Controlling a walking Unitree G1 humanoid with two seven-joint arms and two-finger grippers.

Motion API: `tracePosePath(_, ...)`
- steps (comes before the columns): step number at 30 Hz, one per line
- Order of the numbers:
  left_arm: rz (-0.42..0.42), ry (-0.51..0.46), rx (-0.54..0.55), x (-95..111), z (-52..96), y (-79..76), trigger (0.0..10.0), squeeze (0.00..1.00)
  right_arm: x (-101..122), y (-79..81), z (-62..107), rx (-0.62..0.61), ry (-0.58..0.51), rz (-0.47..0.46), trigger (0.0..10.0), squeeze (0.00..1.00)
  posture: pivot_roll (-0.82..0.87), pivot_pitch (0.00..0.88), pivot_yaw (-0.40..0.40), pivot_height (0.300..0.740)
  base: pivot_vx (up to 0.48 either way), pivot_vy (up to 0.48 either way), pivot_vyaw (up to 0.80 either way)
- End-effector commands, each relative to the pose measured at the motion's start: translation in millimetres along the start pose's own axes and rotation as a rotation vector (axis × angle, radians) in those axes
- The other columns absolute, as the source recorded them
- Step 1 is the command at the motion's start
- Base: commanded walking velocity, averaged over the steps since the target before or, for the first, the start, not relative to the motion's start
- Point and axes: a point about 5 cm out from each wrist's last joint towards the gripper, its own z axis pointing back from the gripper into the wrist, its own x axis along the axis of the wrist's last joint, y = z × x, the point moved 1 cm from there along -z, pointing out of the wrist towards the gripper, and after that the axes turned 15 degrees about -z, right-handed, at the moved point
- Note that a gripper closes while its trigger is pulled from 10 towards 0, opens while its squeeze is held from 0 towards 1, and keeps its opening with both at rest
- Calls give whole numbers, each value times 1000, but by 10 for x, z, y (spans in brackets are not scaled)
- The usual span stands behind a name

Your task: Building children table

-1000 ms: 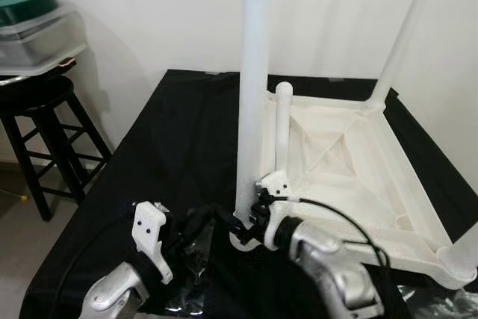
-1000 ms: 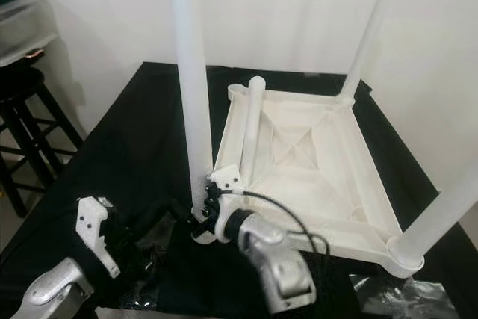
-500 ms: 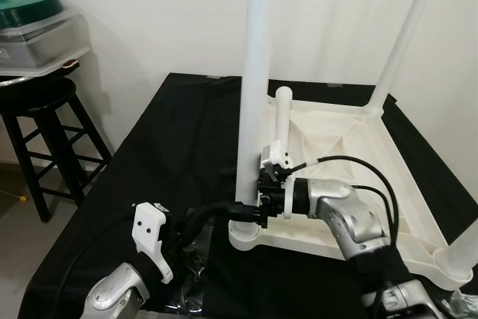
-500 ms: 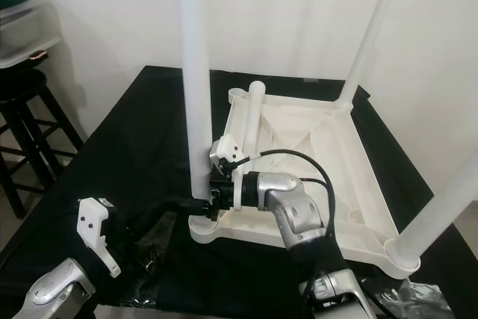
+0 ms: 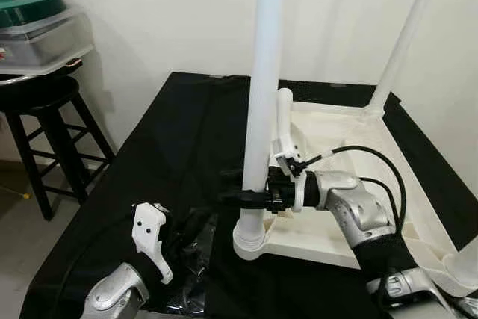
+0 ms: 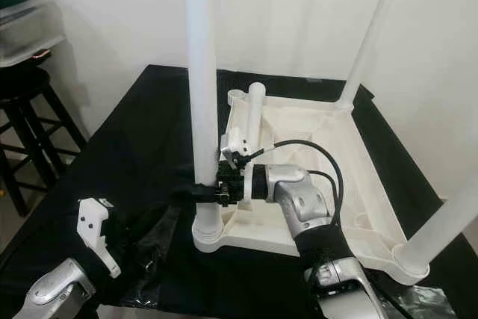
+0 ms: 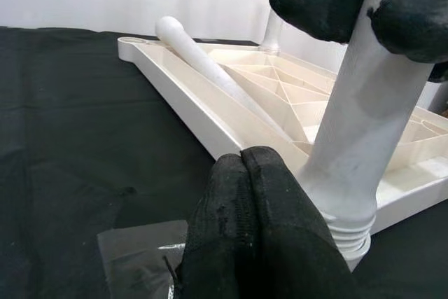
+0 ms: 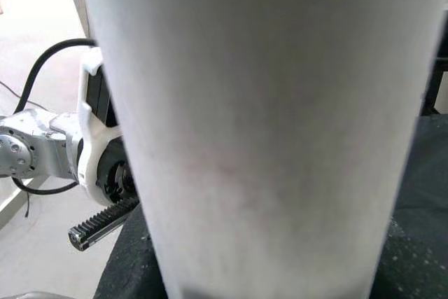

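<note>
**No legible text**

No text, label, brand, number or sign can be read in any view. A small red mark is seen on the clear lidded container (image 5: 45,35) resting on the black stool (image 5: 46,136), but it is too small and blurred to be made out as writing.

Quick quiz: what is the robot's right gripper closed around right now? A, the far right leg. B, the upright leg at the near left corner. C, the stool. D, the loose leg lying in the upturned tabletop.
B: the right gripper clamps low on the upright leg at the tabletop's near left corner, while the loose leg lies untouched inside.
</note>
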Motion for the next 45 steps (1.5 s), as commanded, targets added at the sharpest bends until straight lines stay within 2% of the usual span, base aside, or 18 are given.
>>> tracePosePath(1, 5, 6, -7, -8, 9, -21, 10000, 0, -102, 9, 28, -19, 5, -36, 0, 0, 27, 5, -51, 740, 0, 0, 0)
tracePosePath(6, 5, 5, -7, 12, 39, -23, 10000, 0, -276, 32, 40, -268, -44, -25, 0, 0, 20, 24, -61, 740, 0, 0, 0)
tracePosePath(8, 5, 5, -7, 12, 39, -23, 10000, 0, -276, 32, 40, -268, -44, -25, 0, 0, 20, 24, -61, 740, 0, 0, 0)
tracePosePath(9, 4, 6, -8, 14, 51, -18, 10000, 0, -326, -53, -51, -561, -189, -53, 0, 0, 8, 29, -60, 740, 0, 0, 0)
tracePosePath(10, 4, 6, -8, 14, 51, -18, 10000, 0, -326, -53, -51, -561, -189, -53, 0, 0, 8, 29, -60, 740, 0, 0, 0)
tracePosePath(11, 4, 7, -9, 21, 58, -10, 10000, 0, -613, 39, -157, -778, -200, -102, 0, 0, 5, 38, -52, 740, 0, 0, 0)
tracePosePath(13, 4, 7, -9, 21, 58, -10, 10000, 0, -613, 39, -157, -778, -200, -102, 0, 0, 5, 38, -52, 740, 0, 0, 0)
tracePosePath(15, 1, 12, -13, 9, 62, 2, 10000, 0, -648, 130, -256, -894, -232, -83, 0, 0, -16, 16, -28, 740, 0, 0, 0)
tracePosePath(24, 3, 12, -10, -7, 40, 8, 10000, 0, -702, 113, -301, -845, -202, -135, 0, 0, 2, 8, -41, 740, 0, 0, 0)
tracePosePath(25, 2, 13, -7, -9, 39, 9, 10000, 0, -706, 108, -298, -859, -199, -139, 10000, 0, 6, 4, -44, 740, 0, 0, 0)
tracePosePath(27, 3, 14, -7, -15, 36, 13, 10000, 0, -673, 139, -343, -824, -206, -153, 10000, 1000, 6, 0, -40, 740, 0, 0, 0)
tracePosePath(31, 4, 14, -9, -18, 34, 14, 10000, 0, -648, 169, -380, -787, -206, -155, 10000, 1000, 6, 0, -40, 740, 0, 0, 0)
tracePosePath(36, 7, 15, -12, -25, 23, 4, 10000, 0, -396, 138, -310, -508, -176, -65, 10000, 1000, 16, 0, -41, 740, 0, 0, 0)
tracePosePath(37, 7, 15, -12, -25, 23, 4, 10000, 0, -396, 138, -310, -508, -176, -65, 10000, 1000, 16, 0, -41, 740, 0, 0, 0)
tracePosePath(38, 8, 14, -12, -27, 15, 1, 10000, 0, -330, 91, -231, -451, -161, -54, 10000, 259, 22, 0, -46, 740, 0, 0, 0)
tracePosePath(39, 8, 14, -12, -27, 15, 1, 10000, 0, -330, 91, -231, -451, -161, -54, 10000, 259, 22, 0, -46, 740, 0, 0, 0)
tracePosePath(40, 7, 13, -11, -27, 10, 0, 10000, 0, -274, 33, -143, -410, -133, -31, 10000, 0, 26, 0, -49, 740, 0, 0, 0)
tracePosePath(45, 2, 12, -5, -32, 4, -5, 10000, 0, -172, -77, 17, -294, -25, 15, 10000, 0, 41, 0, -56, 740, 0, 0, 0)
